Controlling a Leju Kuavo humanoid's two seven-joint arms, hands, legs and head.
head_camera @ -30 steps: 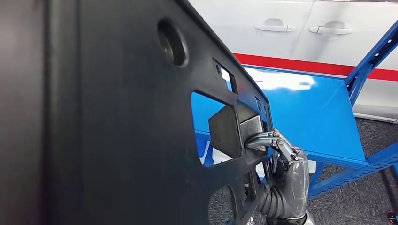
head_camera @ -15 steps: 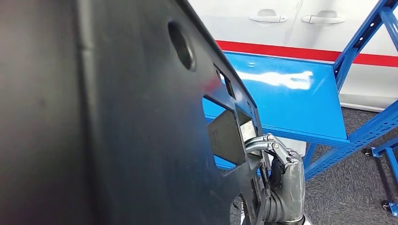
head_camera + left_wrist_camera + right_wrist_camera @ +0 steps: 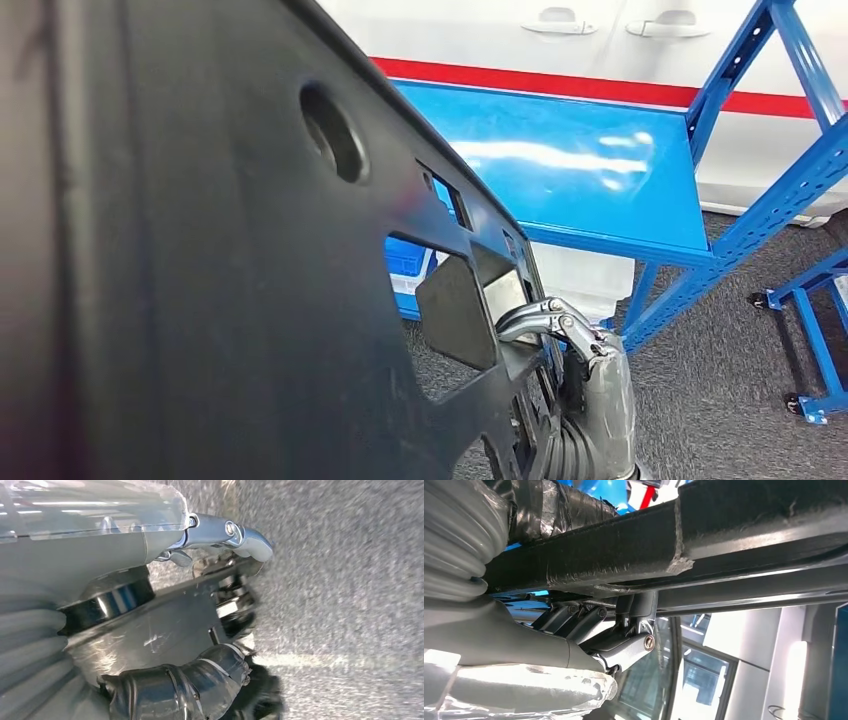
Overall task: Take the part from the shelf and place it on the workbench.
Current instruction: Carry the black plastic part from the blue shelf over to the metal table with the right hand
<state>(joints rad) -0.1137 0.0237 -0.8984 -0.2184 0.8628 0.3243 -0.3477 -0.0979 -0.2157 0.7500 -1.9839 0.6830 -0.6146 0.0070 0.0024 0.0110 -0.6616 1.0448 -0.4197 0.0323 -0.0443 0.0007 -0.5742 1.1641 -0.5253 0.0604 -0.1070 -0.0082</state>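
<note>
The part is a large black moulded panel [image 3: 200,280] with round and square cut-outs, held upright close in front of me and covering most of the head view. My right hand [image 3: 592,378] grips its right edge, silver fingers hooked through a cut-out. The right wrist view shows that hand [image 3: 549,650] wrapped around a black bar of the panel [image 3: 724,535]. In the left wrist view my left hand [image 3: 125,555] is open above grey carpet.
Behind the panel stands a blue metal shelf [image 3: 570,160] with slanted blue uprights [image 3: 760,210] and a white box [image 3: 585,275] beneath it. White car doors with a red stripe [image 3: 600,40] lie beyond. Grey carpet [image 3: 720,380] and a blue wheeled frame [image 3: 810,300] are on the right.
The whole picture has shifted, so the camera has moved: the shelf now sits smaller and farther off, with more floor showing. My right hand keeps the same hold on the panel.
</note>
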